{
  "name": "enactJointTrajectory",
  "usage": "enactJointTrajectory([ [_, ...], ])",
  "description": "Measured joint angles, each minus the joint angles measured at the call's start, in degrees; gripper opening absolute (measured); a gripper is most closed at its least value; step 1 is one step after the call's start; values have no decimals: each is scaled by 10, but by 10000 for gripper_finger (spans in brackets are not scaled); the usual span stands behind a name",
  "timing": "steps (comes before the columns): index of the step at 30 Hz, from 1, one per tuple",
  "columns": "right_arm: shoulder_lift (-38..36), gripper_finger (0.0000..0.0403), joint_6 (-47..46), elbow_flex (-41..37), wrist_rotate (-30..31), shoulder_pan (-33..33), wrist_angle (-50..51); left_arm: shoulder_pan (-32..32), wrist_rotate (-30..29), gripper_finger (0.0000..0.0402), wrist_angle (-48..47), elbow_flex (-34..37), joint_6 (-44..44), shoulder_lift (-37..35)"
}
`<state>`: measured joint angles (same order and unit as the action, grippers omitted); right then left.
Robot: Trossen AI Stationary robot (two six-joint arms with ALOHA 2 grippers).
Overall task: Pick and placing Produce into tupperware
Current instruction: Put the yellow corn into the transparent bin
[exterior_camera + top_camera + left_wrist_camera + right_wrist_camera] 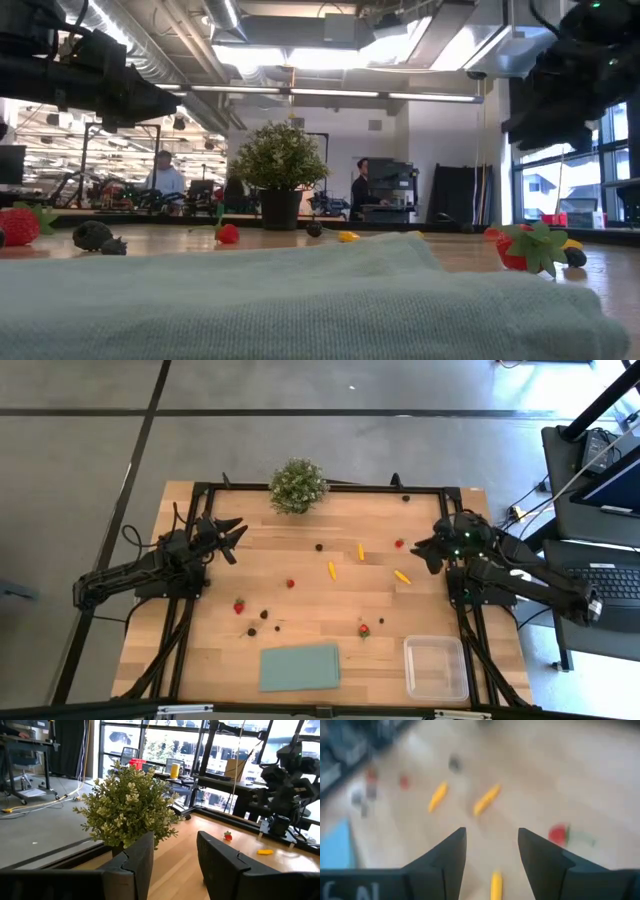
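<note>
Produce lies scattered on the wooden table: red strawberries (239, 606) (364, 629) (290, 583) (399, 543), dark berries (264, 615) (319, 546), and yellow-orange pieces (332, 570) (361, 551) (402, 576). The clear tupperware (436, 667) sits at the near right corner with nothing in it. My left gripper (232, 538) hovers open at the table's left side, and my right gripper (424, 550) hovers open at the right side beside a strawberry (559, 834). In the right wrist view a yellow piece (495, 885) lies between the open fingers, below them.
A bushy potted plant (297, 486) stands at the far edge, close ahead of my left gripper (175, 865). A pale-green cloth (299, 666) lies flat at the near edge. A black frame rims the table. People stand in the room beyond.
</note>
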<state>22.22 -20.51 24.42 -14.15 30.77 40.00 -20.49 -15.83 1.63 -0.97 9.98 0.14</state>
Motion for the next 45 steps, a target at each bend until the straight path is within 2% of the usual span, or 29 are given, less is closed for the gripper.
enactJointTrajectory([
  [2,33,181,16,13,-34,-6,19,0,0,143,0,0,0,0],
  [4,65,181,16,14,-37,-19,19,0,0,143,0,0,0,0],
  [14,250,181,-29,14,34,-82,5,0,0,143,0,0,0,0],
  [18,305,181,-2,14,47,-109,-35,0,0,143,0,0,0,0],
  [31,433,181,-35,14,114,-201,-88,0,0,143,0,0,0,0],
  [36,472,181,-33,14,119,-216,-118,0,0,143,0,0,0,0],
  [41,502,180,-33,17,148,-223,-121,0,0,143,0,0,0,0],
  [45,510,166,-33,17,154,-223,-118,0,0,143,0,0,0,0],
])
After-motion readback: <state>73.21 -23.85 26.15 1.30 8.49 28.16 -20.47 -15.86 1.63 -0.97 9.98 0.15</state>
